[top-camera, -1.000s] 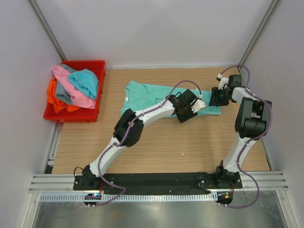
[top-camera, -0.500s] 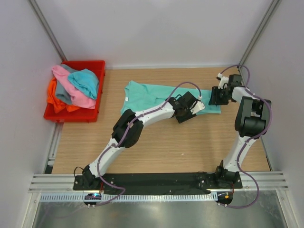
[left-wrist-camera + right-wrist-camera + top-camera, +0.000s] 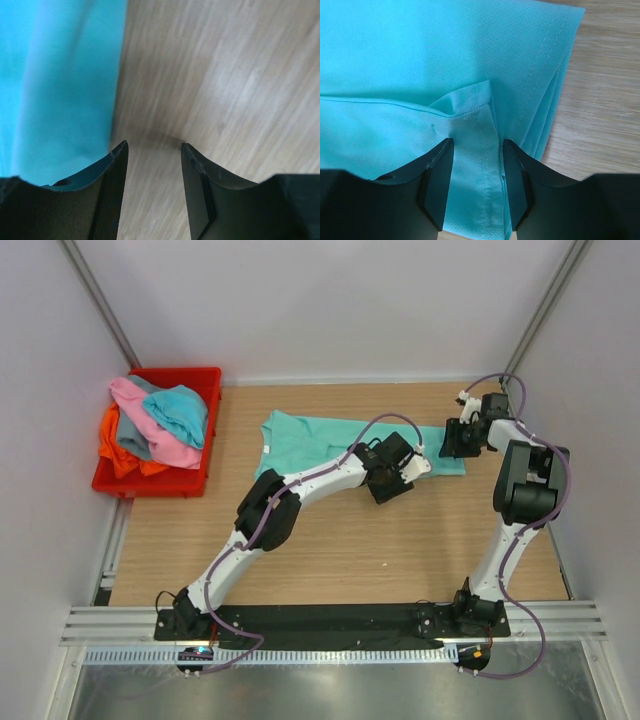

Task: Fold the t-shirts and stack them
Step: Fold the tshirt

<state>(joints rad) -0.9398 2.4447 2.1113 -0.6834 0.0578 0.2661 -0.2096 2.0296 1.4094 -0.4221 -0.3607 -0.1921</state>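
Found the mint green t-shirt point(image 3: 310, 440) lying flat on the far half of the table point(image 3: 350, 550), long axis running left to right, the right end dipping slightly nearer. Saw it plain, smooth and narrow, folded into layers. Got only its outline from above. Picked out from the right wrist a stitched hem at the right end, stacked edges and a small flap turned over. Saw the right pincer point(image 3: 475, 142) parted, that flap between its fingers, unclamped. Caught from the left wrist the shirt's edge against bare wood. Found the left pincer point(image 3: 152, 145) parted too, holding nothing, one finger over the cloth. Spotted a pink shirt point(image 3: 140, 410), a turquoise shirt point(image 3: 180, 412), an orange shirt point(image 3: 112, 445) and a grey shirt point(image 3: 127, 435) heaped in the red bin point(image 3: 195, 375) at far left.
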